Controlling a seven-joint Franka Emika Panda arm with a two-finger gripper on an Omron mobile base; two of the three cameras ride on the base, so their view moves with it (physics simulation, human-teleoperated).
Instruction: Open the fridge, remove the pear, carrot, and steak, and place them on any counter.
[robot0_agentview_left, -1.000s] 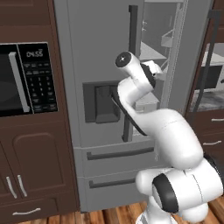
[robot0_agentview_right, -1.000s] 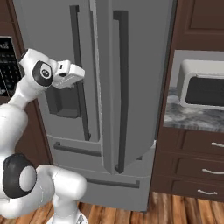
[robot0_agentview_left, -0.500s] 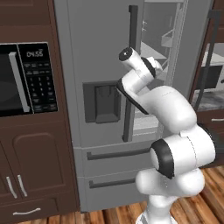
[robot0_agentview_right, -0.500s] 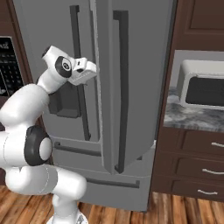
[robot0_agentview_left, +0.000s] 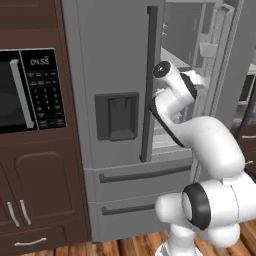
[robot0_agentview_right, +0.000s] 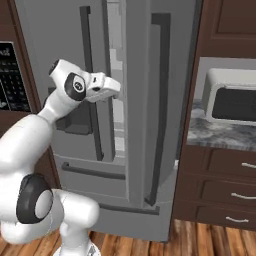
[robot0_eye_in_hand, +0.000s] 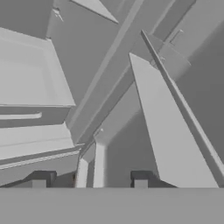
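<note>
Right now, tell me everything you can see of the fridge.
The fridge is a tall grey French-door unit with a matte metal look, standing between dark brown cabinets. Its left door is shut and carries a dark dispenser recess and a long dark vertical handle. Its right door stands swung partly open, showing pale shelves inside. Two drawers sit below. The arm's hand reaches into the gap; no contact is clear.

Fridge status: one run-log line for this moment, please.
tall grey fridge: right door ajar | gripper: at door gap, holding nothing | food: unseen
</note>
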